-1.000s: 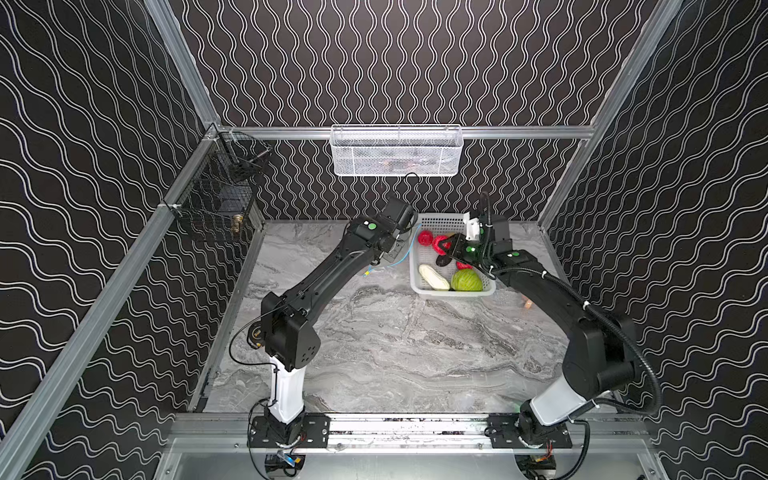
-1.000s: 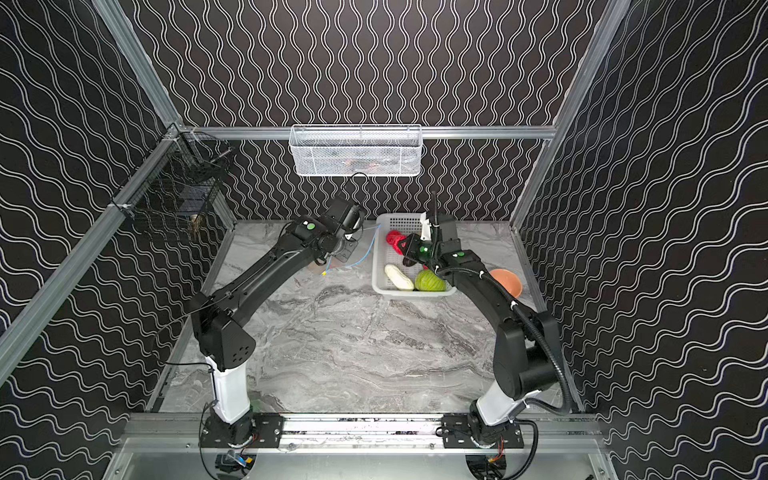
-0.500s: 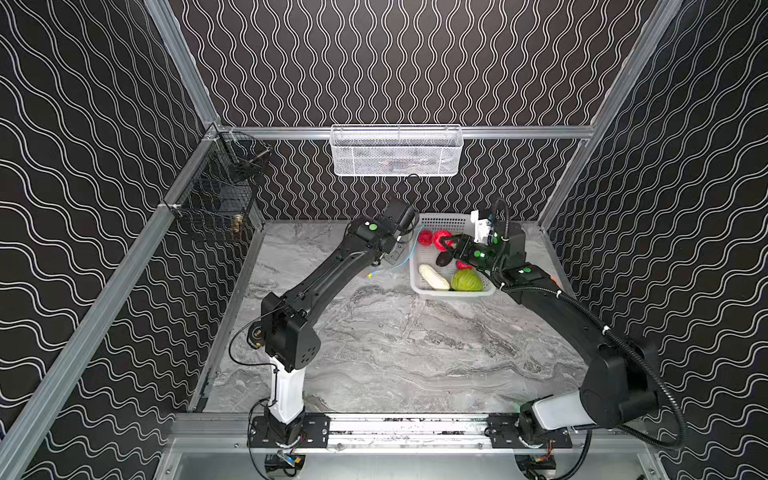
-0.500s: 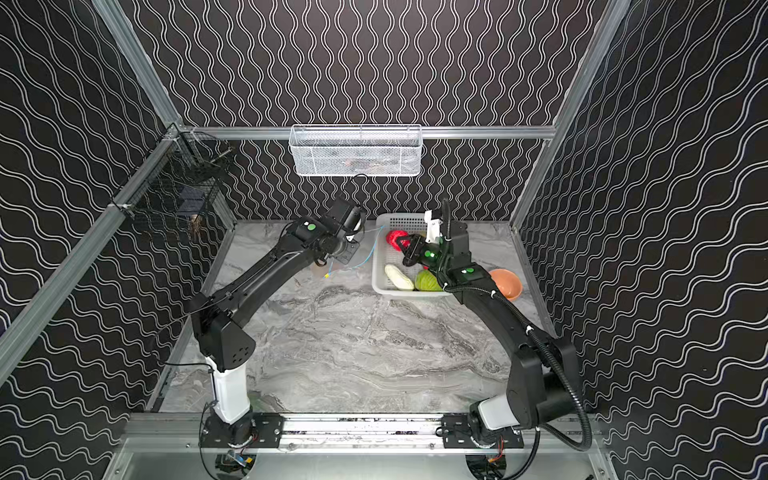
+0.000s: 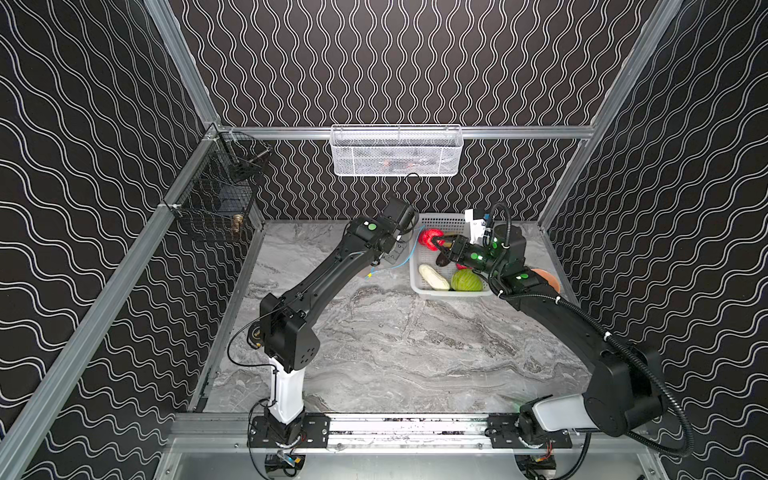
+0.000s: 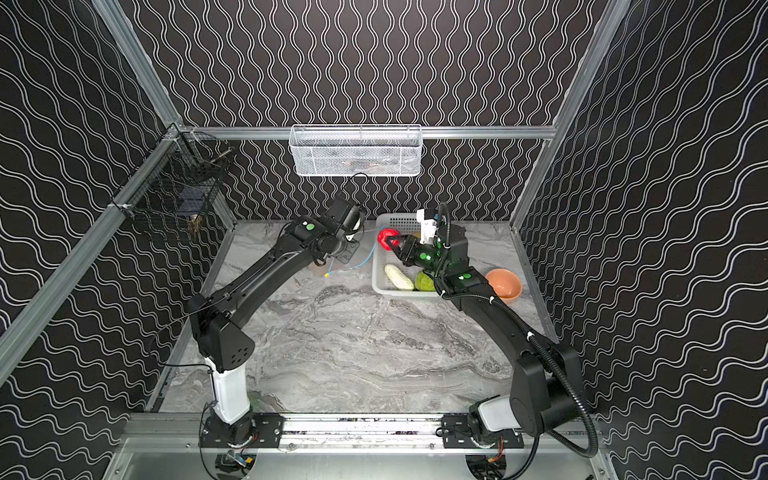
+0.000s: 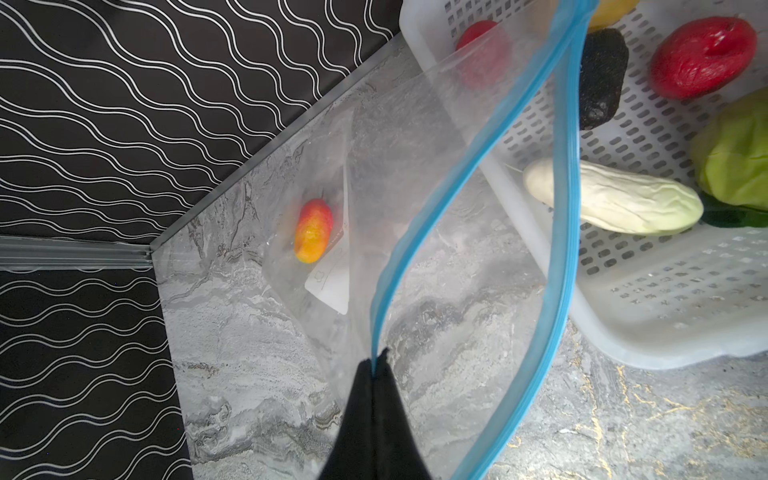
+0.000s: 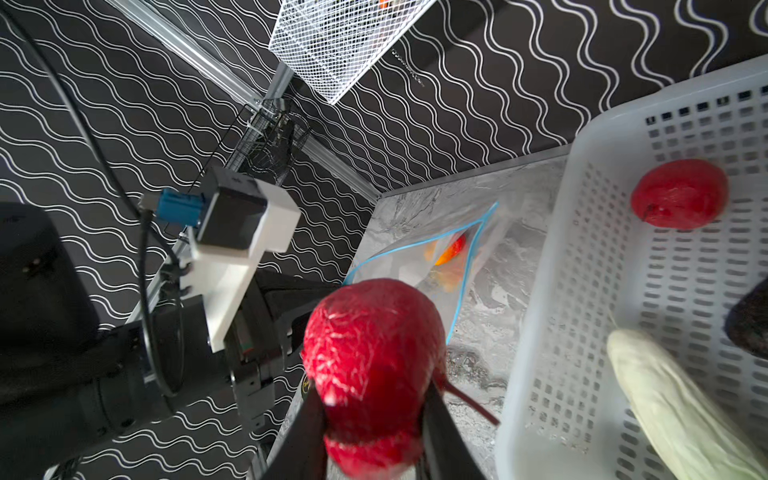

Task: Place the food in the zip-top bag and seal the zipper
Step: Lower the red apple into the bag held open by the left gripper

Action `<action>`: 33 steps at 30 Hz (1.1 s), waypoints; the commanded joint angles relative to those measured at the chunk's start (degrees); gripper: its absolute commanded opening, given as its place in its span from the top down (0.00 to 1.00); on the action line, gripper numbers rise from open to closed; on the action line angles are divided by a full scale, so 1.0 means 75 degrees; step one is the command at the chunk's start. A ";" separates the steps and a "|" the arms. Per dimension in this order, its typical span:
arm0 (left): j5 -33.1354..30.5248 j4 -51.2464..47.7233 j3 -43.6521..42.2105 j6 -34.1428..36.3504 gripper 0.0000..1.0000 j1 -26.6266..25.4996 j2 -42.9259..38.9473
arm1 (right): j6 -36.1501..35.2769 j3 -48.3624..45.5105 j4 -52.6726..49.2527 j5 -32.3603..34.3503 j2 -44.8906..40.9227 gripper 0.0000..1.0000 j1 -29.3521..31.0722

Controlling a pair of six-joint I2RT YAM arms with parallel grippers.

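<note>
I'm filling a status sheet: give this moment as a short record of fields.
left gripper: shut on the zipper, holding the zip-top bag open
right gripper: shut on held red piece, raised near the bag's mouth
in bag: yellow-orange fruit
in basket: red piece, second red piece, dark oval, white long vegetable, green cabbage, yellow potato
seal: not done

Clear, glossy plastic zip-top bag

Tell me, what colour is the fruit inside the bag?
Yellow-orange with red; the fruit shows best in the left wrist view.
</note>
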 commanded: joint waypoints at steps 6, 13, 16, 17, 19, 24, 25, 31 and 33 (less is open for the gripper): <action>0.0333 -0.0108 0.0133 -0.0147 1.00 -0.0040 -0.0038 | 0.0143 0.0116 0.0622 -0.0310 0.0184 1.00 0.0360; 0.0281 -0.0085 0.0095 -0.0141 1.00 -0.0052 -0.0073 | 0.0337 0.0290 0.0525 -0.0090 0.0602 1.00 0.0821; 0.0227 -0.0073 0.0065 -0.0128 1.00 -0.0052 -0.0105 | 0.0534 0.0220 0.0732 -0.0142 0.0769 1.00 0.0854; 0.0223 -0.0073 0.0057 -0.0121 1.00 -0.0052 -0.0118 | 0.0574 0.0209 0.0783 -0.0131 0.0805 1.00 0.0873; 0.0211 -0.0050 0.0040 -0.0116 1.00 -0.0052 -0.0152 | 0.0608 0.0217 0.0792 -0.0099 0.0881 1.00 0.0907; 0.0136 -0.0026 -0.0006 -0.0192 1.00 -0.0052 -0.0170 | 0.0725 0.0136 0.0829 0.0240 0.1080 1.00 0.0945; 0.0165 -0.0020 -0.0019 -0.0188 1.00 -0.0053 -0.0195 | 0.0760 0.0139 0.0858 0.0256 0.1124 1.00 0.0943; 0.0229 -0.0048 0.0010 -0.0188 1.00 -0.0057 -0.0195 | 0.1016 0.0264 0.1155 0.0196 0.1418 1.00 0.1000; 0.0164 -0.0071 0.0068 -0.0195 1.00 -0.0052 -0.0150 | 0.1026 0.0257 0.1278 0.0329 0.1538 1.00 0.1026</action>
